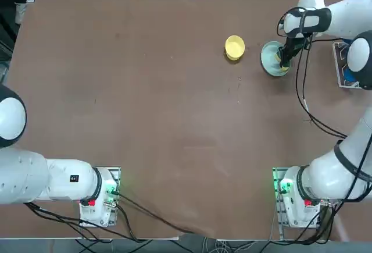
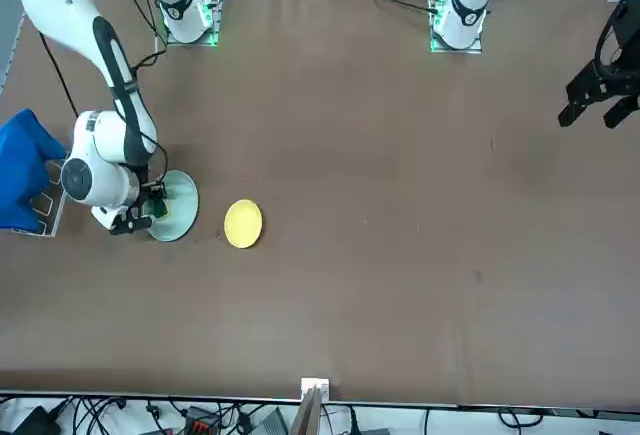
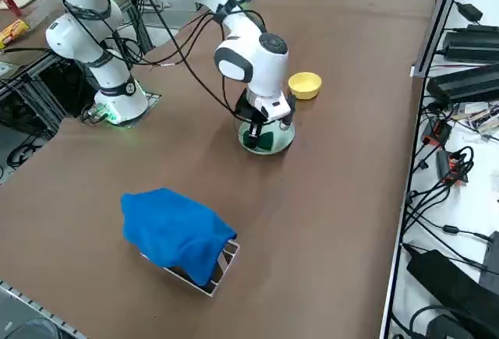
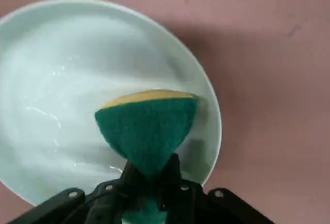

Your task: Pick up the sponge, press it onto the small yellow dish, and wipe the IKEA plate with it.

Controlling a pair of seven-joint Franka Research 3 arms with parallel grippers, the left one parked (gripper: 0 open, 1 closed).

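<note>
Yellow dish (image 1: 235,46) sits on brown tabletop (image 1: 163,107), far and right of center, just left of pale green plate (image 1: 271,59). Right pincer (image 4: 152,175), at plate, clamps sponge (image 4: 149,131) tightly, its middle pinched narrow and its free end fanned out, green side and yellow layer showing. Sponge is over plate's surface, within rim as wrist camera sees it; whether it touches plate, cannot tell. To right, blue cloth (image 3: 178,231) drapes over white wire rack (image 3: 223,266) on tabletop.
</note>
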